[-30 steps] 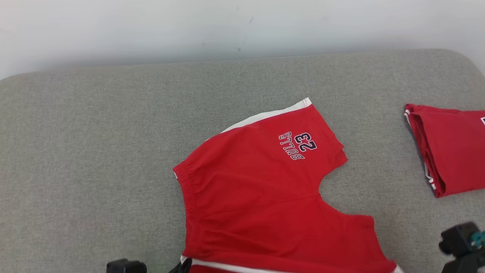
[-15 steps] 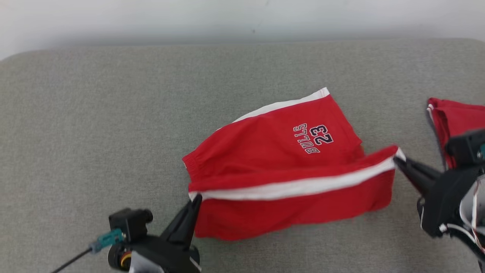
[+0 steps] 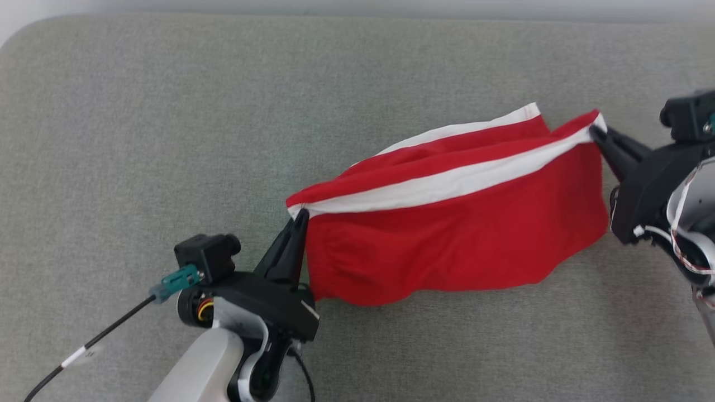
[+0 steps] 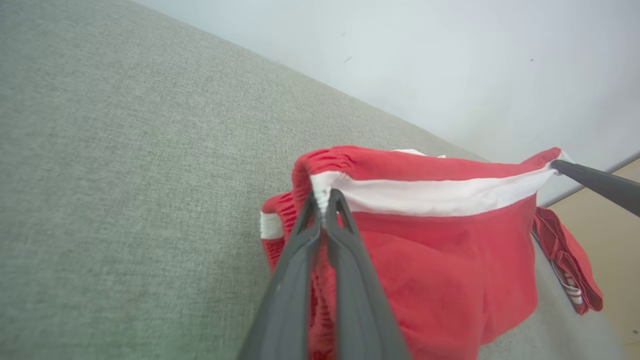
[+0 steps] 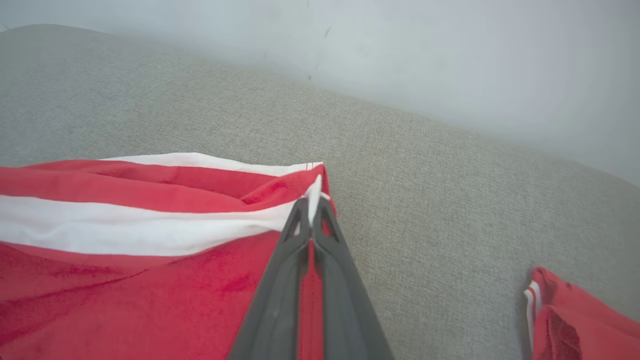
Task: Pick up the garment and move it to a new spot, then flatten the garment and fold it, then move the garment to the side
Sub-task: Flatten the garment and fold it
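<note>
1. Presently, left gripper (image 3: pixel 300 215): jaws pressed together, pinching the garment (image 3: pixel 452 251) at its waistband corner, on the white stripe, at nine o'clock in the head view.
2. Right gripper (image 3: pixel 596 133): likewise pinching the same stripe's hem corner, at two o'clock.
3. Handling, judged: carry both corners over evenly, stripe taut, and lay it edge-to-edge on the far stripe before releasing.
4. Garment: red shorts, half-folded, stretched between both grippers at centre-right of the grey cushion (image 3: pixel 167 111).
5. Long axis: eight to two o'clock, with the waistband end pointing to eight.
</note>
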`<state>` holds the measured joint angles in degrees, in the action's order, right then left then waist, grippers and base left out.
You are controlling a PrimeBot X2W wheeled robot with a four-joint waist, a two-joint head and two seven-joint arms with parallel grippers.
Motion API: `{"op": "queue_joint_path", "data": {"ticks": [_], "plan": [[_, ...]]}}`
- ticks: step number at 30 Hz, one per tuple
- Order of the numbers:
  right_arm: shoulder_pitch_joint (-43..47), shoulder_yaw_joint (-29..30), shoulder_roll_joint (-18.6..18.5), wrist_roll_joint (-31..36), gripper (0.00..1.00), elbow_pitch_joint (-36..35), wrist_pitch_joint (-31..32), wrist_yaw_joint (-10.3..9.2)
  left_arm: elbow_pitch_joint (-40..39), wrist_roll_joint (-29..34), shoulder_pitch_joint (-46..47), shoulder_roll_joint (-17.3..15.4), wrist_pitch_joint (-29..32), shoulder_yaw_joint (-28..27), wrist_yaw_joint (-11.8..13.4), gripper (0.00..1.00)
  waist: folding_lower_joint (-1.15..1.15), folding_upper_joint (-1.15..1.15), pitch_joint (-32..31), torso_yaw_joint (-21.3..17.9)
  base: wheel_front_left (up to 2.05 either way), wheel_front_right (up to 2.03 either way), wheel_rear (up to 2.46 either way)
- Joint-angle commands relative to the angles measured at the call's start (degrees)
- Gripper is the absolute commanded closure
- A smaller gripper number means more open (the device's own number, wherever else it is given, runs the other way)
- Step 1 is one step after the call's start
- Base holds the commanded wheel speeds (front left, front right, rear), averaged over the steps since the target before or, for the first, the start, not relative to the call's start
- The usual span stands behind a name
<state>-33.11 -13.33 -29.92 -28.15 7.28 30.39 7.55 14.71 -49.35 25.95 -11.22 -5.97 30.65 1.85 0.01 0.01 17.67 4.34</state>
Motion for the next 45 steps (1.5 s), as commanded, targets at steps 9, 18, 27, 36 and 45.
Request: {"op": "queue_joint_path", "data": {"ticks": [9,18,27,36,45], "plan": [[-9.4,-0.3,2.2,3.1,1.00,10.0,-4.7,-0.15,3.5,1.0,5.7,3.3,-0.6,0.2,1.2,1.00,-0.01,-0.01,4.6,3.5,0.00,0.00,0.00],[-13.6,-2.0,3.7,5.6,0.47,16.6,-7.3,-0.15,7.0,1.2,9.0,5.1,-1.8,0.9,0.7,0.00,-0.01,-0.01,6.4,4.8,0.00,0.00,0.00],[-14.7,-0.3,5.6,5.2,0.00,19.5,-9.9,-0.15,8.9,1.9,9.3,5.2,-5.2,0.1,0.8,0.00,-0.01,-0.01,4.6,4.7,0.00,0.00,0.00],[-10.3,3.0,6.6,1.1,0.00,21.0,-1.9,-0.15,4.9,7.4,2.5,0.5,-9.1,-1.4,-1.0,0.00,-0.01,-0.01,-1.4,4.4,0.00,0.00,0.00],[-3.5,8.8,6.8,1.2,0.00,21.4,2.6,-0.15,-5.4,18.0,-12.3,2.3,-9.2,-13.1,-1.8,0.00,-0.01,-0.01,-6.1,5.9,0.00,0.00,0.00]]}}
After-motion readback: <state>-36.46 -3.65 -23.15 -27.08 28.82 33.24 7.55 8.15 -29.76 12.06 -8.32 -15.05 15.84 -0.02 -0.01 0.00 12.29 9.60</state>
